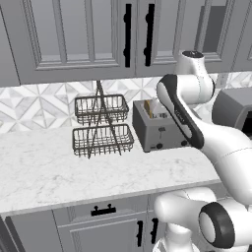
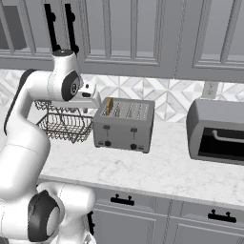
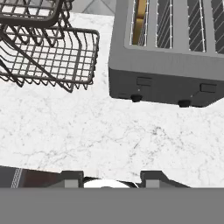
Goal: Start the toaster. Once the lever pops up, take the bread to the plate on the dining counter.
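The grey toaster [image 2: 124, 126] stands on the marble worktop against the tiled wall. The tan bread [image 2: 109, 106] sits upright in its leftmost slot [image 3: 140, 19]. Two levers [image 3: 144, 81] and dark knobs [image 3: 136, 98] show on the toaster's front [image 1: 160, 135]. My gripper [image 3: 113, 179] hangs above the worktop in front of and left of the toaster, apart from it. It is open, its fingertips [image 3: 72, 178] spread with nothing between them. The hand [image 2: 88, 99] is level with the toaster's top left corner. The plate and the dining counter are out of view.
A two-tier dark wire basket [image 1: 102, 133] stands just left of the toaster [image 3: 48, 57]. A larger grey toaster oven [image 2: 217, 131] sits to the right. Upper cabinets [image 1: 78, 34] hang overhead. Bare marble [image 3: 131, 135] lies below the hand.
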Robot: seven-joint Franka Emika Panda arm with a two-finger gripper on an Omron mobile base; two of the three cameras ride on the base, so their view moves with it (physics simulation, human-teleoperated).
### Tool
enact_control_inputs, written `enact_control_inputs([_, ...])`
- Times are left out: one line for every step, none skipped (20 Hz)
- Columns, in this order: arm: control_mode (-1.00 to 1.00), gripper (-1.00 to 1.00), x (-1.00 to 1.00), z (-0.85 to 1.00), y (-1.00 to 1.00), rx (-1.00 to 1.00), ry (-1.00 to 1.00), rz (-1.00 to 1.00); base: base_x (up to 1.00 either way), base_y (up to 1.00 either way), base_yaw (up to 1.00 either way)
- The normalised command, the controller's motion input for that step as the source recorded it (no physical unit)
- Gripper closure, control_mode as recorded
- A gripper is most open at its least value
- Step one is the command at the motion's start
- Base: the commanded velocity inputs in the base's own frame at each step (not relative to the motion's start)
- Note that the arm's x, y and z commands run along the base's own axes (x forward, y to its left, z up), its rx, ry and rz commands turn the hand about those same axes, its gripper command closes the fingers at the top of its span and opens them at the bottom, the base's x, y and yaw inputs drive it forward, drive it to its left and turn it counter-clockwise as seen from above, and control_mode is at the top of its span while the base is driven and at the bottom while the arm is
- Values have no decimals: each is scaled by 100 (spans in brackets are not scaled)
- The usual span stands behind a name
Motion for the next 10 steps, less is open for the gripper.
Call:
enact_control_inputs([-100, -100, -1, 0, 0, 0, 0, 0, 0, 0, 0])
enact_control_inputs([-100, -100, -4, 0, 0, 0, 0, 0, 0, 0, 0])
enact_control_inputs([-100, -100, -6, 0, 0, 0, 0, 0, 0, 0, 0])
enact_control_inputs([-100, -100, -19, 0, 0, 0, 0, 0, 0, 0, 0])
enact_control_inputs([-100, -100, -32, -4, 0, 0, 0, 0, 0, 0, 0])
enact_control_inputs([-100, -100, -29, -6, -22, 0, 0, 0, 0, 0, 0])
enact_control_inputs([-100, -100, -26, -16, -29, 0, 0, 0, 0, 0, 0])
enact_control_inputs([-100, -100, -29, -11, -33, 0, -3, 0, 0, 0, 0])
enact_control_inputs([-100, -100, -26, -11, -33, 0, -3, 0, 0, 0, 0])
enact_control_inputs([-100, -100, -16, -10, -36, 0, -5, 0, 0, 0, 0])
